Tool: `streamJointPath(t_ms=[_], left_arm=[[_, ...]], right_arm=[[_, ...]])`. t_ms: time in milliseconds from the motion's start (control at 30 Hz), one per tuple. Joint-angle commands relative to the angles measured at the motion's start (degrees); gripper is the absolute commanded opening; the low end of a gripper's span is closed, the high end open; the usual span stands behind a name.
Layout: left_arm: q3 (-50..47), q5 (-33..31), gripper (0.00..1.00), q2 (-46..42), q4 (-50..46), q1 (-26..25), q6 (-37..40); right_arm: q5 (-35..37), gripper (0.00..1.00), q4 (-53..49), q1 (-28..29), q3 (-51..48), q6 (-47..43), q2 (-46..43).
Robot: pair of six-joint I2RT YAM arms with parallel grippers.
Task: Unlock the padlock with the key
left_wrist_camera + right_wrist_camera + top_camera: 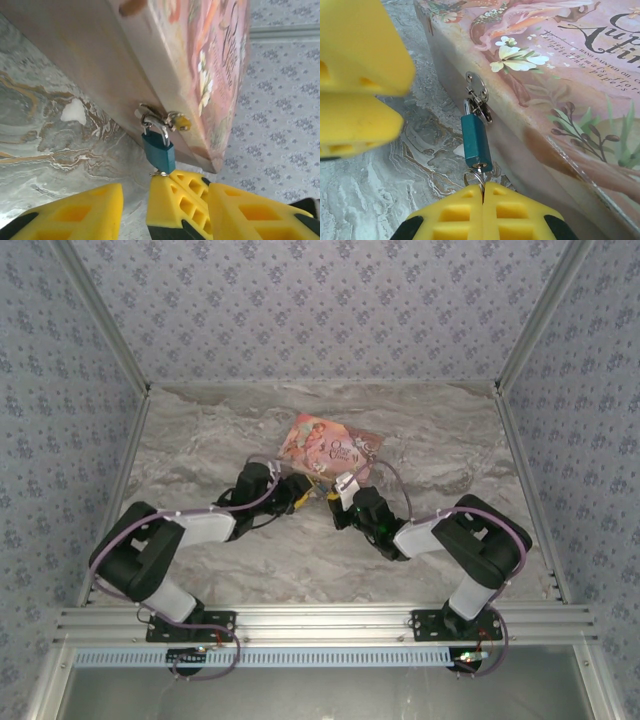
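Right end effector [483, 192] clamped on key [479, 179] in padlock [476, 142]; left end effector [395, 97] parted, empty. Turning stage: next, twist key.

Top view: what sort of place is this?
Probably a staged robot test cell, not a real room: floral-wallpapered panels boxing in a marble-look tabletop, with an aluminium rail holding the left arm and right arm.

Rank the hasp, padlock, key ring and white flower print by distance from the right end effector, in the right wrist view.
1. Key ring: at the right end effector's tips.
2. Padlock: just above it.
3. Hasp: on the box's side.
4. Flower: on the box's top, farthest.
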Motion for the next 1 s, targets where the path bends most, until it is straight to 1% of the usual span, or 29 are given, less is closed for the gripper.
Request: streamJointPath(t_ms=[0,133,300,400,633,800,967], left_arm=[[0.34,-1.61,0.49,-3.92,-5.83,1.1,3.63],[1.08,-0.76,0.48,-4.74,-7.62,1.48,4.35],[2.3,0.53,0.48,-3.07,-6.85,0.46,4.01],[3.7,0.79,0.47,-1.77,-6.92,-0.96,3.92],[6.44,1.29,0.41,2.47,-6.62,-4.13,3.61],[8.48,2.11,0.4,6.15,-5.55,-4.95,3.13],[9.52,1.97,0.39,7.52,-5.99,-5.27,3.31]], right_arm=[[1.69,0.0,-1.98,-0.05,-1.67,-1.32,0.78],[1.56,0.0,-1.19,-0.03,-3.39,-1.33,0.9],[0.96,0.0,-0.15,1.2,-2.83,-2.88,1.68],[1.89,0.0,-0.14,1.91,-2.3,-3.68,2.02],[2.16,0.0,0.94,2.18,-2.5,-3.34,1.77],[2.01,0.0,1.08,2.46,-2.41,-3.32,1.1],[1.55,0.0,1.32,2.63,-2.42,-3.37,0.63]])
